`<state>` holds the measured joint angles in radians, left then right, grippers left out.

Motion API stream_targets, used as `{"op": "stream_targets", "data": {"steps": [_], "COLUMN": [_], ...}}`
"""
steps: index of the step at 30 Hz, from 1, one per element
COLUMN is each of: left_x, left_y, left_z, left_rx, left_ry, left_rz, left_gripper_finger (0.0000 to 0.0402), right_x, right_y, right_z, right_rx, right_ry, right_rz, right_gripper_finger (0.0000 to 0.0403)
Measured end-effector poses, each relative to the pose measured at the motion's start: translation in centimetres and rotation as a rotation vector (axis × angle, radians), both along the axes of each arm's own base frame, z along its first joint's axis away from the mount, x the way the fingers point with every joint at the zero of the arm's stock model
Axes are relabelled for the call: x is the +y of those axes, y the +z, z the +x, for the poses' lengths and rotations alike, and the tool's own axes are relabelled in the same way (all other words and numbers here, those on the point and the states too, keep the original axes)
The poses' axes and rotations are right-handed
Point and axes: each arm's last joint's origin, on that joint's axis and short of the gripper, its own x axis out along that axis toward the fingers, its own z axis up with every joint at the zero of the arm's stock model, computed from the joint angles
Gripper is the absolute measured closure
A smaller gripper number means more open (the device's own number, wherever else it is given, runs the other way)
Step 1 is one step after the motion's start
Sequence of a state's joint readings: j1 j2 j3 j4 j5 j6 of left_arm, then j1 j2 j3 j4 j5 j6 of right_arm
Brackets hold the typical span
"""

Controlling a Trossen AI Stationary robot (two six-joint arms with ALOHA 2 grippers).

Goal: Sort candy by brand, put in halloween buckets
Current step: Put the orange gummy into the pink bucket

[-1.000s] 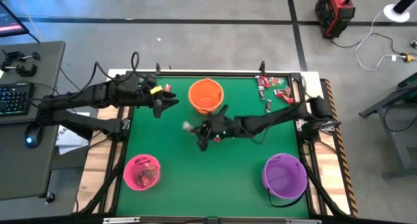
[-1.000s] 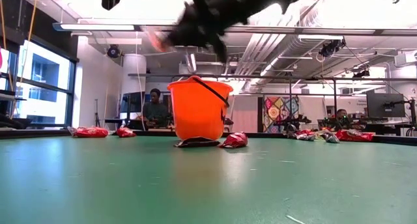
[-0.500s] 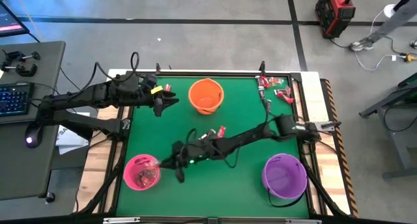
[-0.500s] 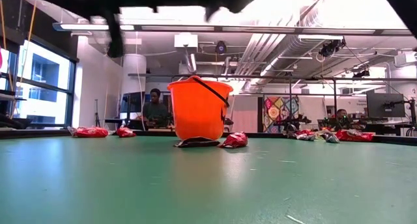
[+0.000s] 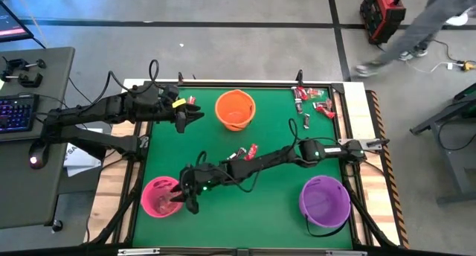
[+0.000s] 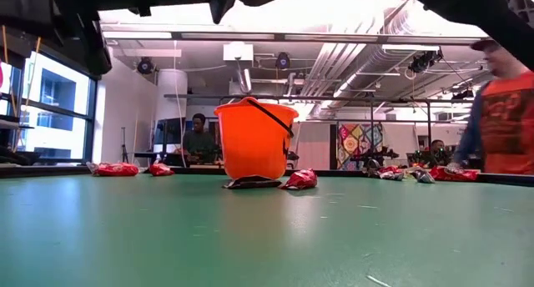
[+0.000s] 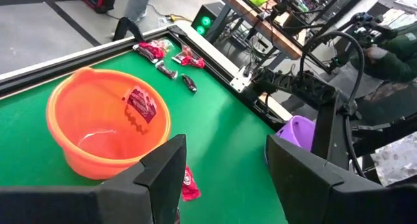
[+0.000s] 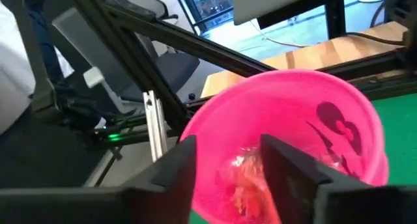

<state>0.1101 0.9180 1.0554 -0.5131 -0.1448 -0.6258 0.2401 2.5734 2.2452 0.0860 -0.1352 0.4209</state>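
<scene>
High view: the right gripper (image 5: 181,199), which a second ago hovered beside the orange bucket (image 5: 235,109) and half a second ago had already reached the pink one, now hangs over the rim of the pink bucket (image 5: 158,199) at the near left corner, its arm stretched diagonally across the mat. Its wrist camera shows the fingers (image 8: 287,168) parted over the pink pail with nothing between them, and red and silvery candy (image 8: 246,175) lying in the bottom. The left gripper (image 5: 190,116) has not moved; it waits near the far left edge, jaws apart and empty, just beside the orange bucket, which holds one red wrapper (image 7: 139,105) against its inner wall. The purple bucket (image 5: 324,199) stands at the near right; its contents cannot be made out. One red piece and one dark, silvery piece lie on the mat just in front of the orange bucket, and a cluster of loose wrappers (image 5: 312,101) sits at the far right corner. A person (image 5: 416,25) now walks past beyond the table, where a leg already showed half a second ago.
</scene>
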Motion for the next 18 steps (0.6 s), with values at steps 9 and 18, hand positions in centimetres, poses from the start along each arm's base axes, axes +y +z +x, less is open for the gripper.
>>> {"op": "stream_targets", "data": {"steps": [9, 18], "left_x": [0.0, 0.0], "left_y": [-0.4, -0.9], "left_z": [-0.2, -0.4], "left_rx": [0.042, 0.1], "left_ry": [0.001, 0.027], "left_rz": [-0.006, -0.009], "left_gripper_finger": [0.0202, 0.0202], "right_x": [-2.7, -5.2], "right_y": [2.9, 4.0], "right_z": [-2.4, -9.1], "right_rx": [0.212, 0.724], "right_ry": [0.095, 0.339], "right_rz": [-0.256, -0.561], "right_gripper_finger": [0.0189, 0.0202]}}
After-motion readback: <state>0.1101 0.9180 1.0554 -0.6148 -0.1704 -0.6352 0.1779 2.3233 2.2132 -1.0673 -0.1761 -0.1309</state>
